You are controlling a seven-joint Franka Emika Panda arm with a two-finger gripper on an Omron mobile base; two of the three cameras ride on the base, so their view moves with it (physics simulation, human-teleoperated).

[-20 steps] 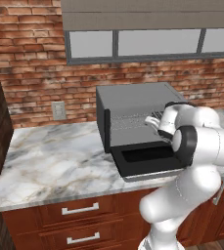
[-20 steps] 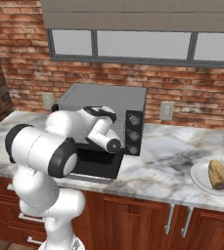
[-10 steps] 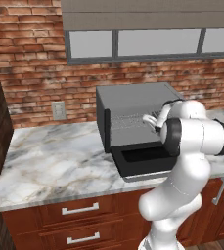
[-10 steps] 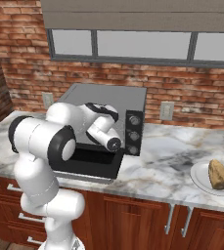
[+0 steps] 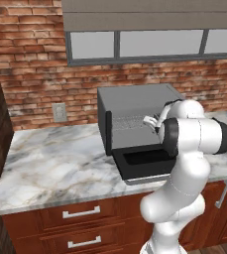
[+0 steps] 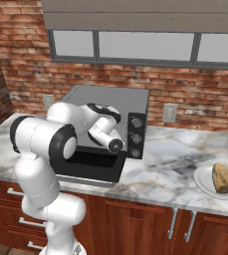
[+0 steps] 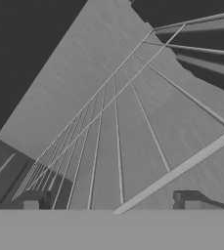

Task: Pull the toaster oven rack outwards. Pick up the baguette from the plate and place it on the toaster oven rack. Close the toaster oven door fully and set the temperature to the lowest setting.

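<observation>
Toaster oven rack (image 7: 133, 127), a thin silver wire grid, lies directly ahead of and just beyond the gripper (image 7: 111, 201) in the hand view. Its parallel wires run away from the finger tips into the cavity, and its front cross-bar passes obliquely across the frame, close in front of the tips and roughly athwart the line between them. The long axis of that front bar is therefore the thing to be straddled. The jaws stand spread wide and hold nothing; the two dark tips sit well apart, one at either side of the wires.

In the left base view the toaster oven (image 5: 135, 106) sits on the marble counter (image 5: 55, 158) against the brick wall, with the toaster oven door (image 5: 144, 163) dropped flat towards the robot and the rack showing as a pale grid in the mouth of the cavity. The arm bends up from the base, its elbow raised over the open door and its forearm folded back, so that the hand points into the oven opening at rack height.

In the right base view the baguette (image 6: 223, 178) rests on the plate (image 6: 205, 185), well apart to the right of the oven.

Judged stage: approach to the rack's front edge, pull not yet begun.
</observation>
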